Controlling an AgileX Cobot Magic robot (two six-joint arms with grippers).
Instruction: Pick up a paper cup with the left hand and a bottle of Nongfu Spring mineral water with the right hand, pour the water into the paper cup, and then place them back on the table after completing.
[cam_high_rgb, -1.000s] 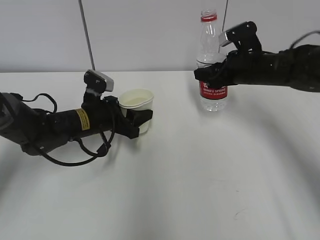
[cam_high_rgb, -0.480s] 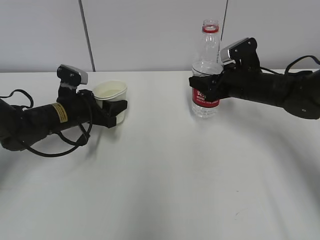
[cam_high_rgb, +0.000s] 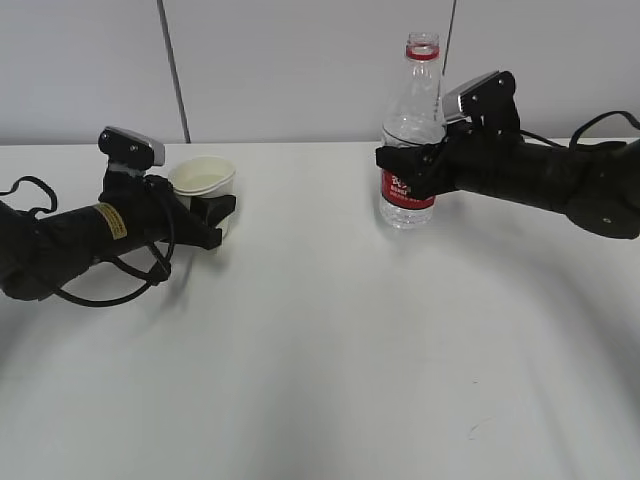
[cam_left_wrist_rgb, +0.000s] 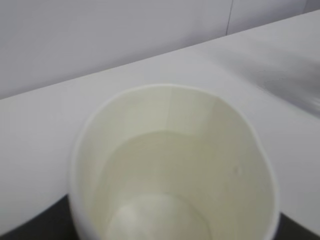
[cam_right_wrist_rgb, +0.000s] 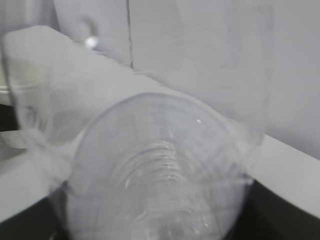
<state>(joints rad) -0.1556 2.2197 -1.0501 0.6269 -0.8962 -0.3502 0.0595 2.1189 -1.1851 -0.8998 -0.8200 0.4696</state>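
Near the white table's (cam_high_rgb: 330, 350) far edge, the black left hand (cam_high_rgb: 205, 220) pinches a white paper cup (cam_high_rgb: 205, 185) holding clear water (cam_left_wrist_rgb: 165, 185). The black right hand (cam_high_rgb: 405, 170) clamps an upright clear plastic bottle with a red label (cam_high_rgb: 410, 150).

Both arms stretch low — left pincer (cam_high_rgb: 212, 212) and right pincer (cam_high_rgb: 402, 165) clamped.

Bright even light, soft shadows, blurred wrist views
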